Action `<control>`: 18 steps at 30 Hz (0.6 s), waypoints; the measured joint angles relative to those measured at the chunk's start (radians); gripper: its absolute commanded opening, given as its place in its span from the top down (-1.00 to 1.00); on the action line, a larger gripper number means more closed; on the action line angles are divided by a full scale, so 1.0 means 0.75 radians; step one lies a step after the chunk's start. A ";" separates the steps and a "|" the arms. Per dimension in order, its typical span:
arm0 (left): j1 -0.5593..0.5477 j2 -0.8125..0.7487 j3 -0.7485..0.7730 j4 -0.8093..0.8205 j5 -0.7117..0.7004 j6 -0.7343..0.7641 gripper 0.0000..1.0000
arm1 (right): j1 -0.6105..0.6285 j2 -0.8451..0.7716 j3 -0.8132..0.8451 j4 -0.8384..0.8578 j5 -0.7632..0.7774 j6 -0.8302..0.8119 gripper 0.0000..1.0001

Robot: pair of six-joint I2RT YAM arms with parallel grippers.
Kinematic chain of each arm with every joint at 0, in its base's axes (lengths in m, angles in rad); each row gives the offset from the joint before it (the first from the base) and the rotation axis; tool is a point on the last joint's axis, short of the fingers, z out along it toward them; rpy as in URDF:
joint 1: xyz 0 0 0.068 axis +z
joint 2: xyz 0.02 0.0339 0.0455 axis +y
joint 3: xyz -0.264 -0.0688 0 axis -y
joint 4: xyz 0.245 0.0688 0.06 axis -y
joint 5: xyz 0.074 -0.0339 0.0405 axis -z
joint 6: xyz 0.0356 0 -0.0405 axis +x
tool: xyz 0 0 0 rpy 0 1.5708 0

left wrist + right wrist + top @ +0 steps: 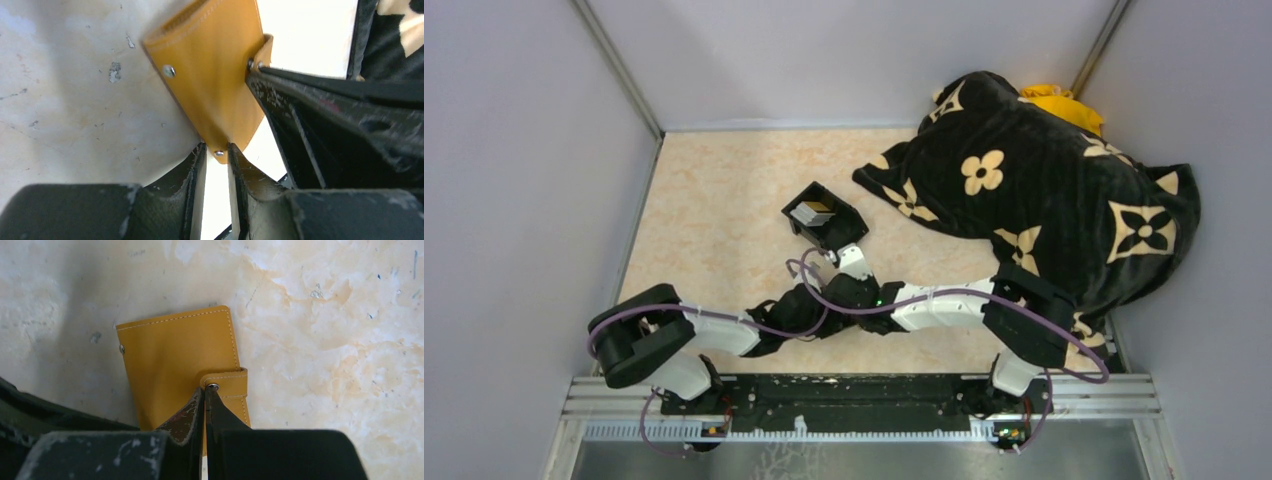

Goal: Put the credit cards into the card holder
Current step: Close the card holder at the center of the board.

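The orange-tan card holder (175, 360) lies closed on the pale marbled table, and it also shows in the left wrist view (215, 75). My right gripper (206, 390) is shut on its side tab (232, 385), right at the snap. My left gripper (217, 150) pinches the holder's lower corner between its fingertips. In the top view both grippers meet at the table's middle (824, 298) and hide the holder. The credit cards (815, 212) are a pale grey stack inside the black open-topped box (836, 232), just beyond the grippers.
A large black blanket with cream flower shapes (1044, 200) covers the right side of the table, with a yellow object (1059, 104) at its far edge. Grey walls enclose the table on the left, back and right.
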 measured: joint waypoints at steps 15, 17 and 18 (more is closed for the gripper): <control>-0.003 0.020 0.068 -0.081 -0.008 0.073 0.40 | -0.421 -0.023 -0.037 0.285 -0.552 0.007 1.00; -0.003 0.033 0.100 -0.113 -0.012 0.101 0.41 | -0.468 -0.017 -0.048 0.332 -0.629 0.019 1.00; 0.000 0.040 0.115 -0.127 -0.012 0.113 0.41 | -0.489 -0.010 -0.049 0.352 -0.662 0.021 1.00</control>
